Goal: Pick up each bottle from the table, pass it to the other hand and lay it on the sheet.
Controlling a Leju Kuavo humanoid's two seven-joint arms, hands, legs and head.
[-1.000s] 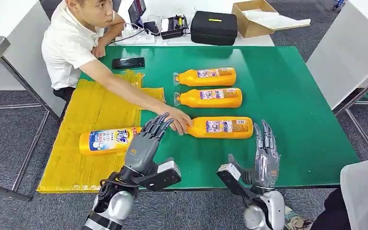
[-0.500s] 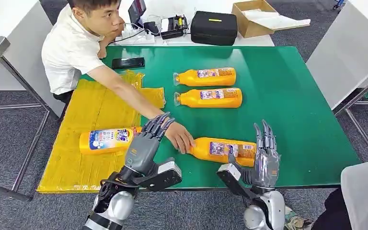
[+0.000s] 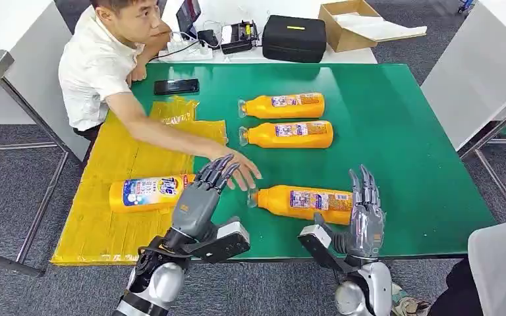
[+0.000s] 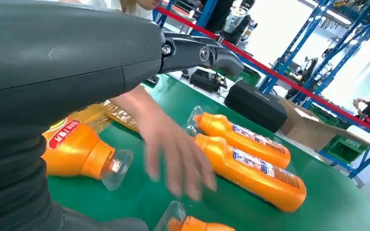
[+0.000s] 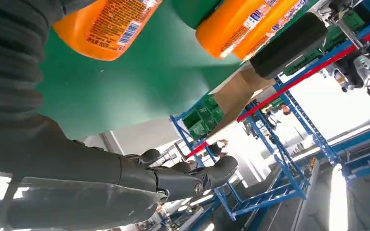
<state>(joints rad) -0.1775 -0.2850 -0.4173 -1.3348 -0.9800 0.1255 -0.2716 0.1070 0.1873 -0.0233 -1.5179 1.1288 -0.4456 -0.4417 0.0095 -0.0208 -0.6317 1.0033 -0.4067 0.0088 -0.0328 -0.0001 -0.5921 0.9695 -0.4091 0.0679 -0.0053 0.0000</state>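
Orange bottles lie on their sides on the green counter (image 3: 408,131). Compared with 1 second ago, the nearest bottle (image 3: 303,203) has been slid toward the robot and turned slightly by the person's hand (image 3: 240,172). That hand has now let go and is drawing back; it hovers just past the bottle's clear cap, close to the left hand's fingers (image 3: 216,172).

Current state:
- Nearest bottle: at rest on the counter, its base touching or just beside the right hand (image 3: 364,220).
- Right hand: fingers extended and apart, holding nothing.
- Left hand (image 3: 197,201): fingers extended and apart, holding nothing, raised over the edge of the yellow sheet (image 3: 112,178).
- 1 bottle with a blue and white label (image 3: 148,193) already lies on the sheet.
- 2 further bottles, (image 3: 282,105) and (image 3: 287,134), remain farther back on the counter, well apart from both hands.

Assessment: the person has positioned the next bottle within reach of the right hand. The pick-up has not begun. The likely next step is a right-hand grasp around the bottle body, then a transfer to the left hand. The person's hand is near the left hand and should clear first.
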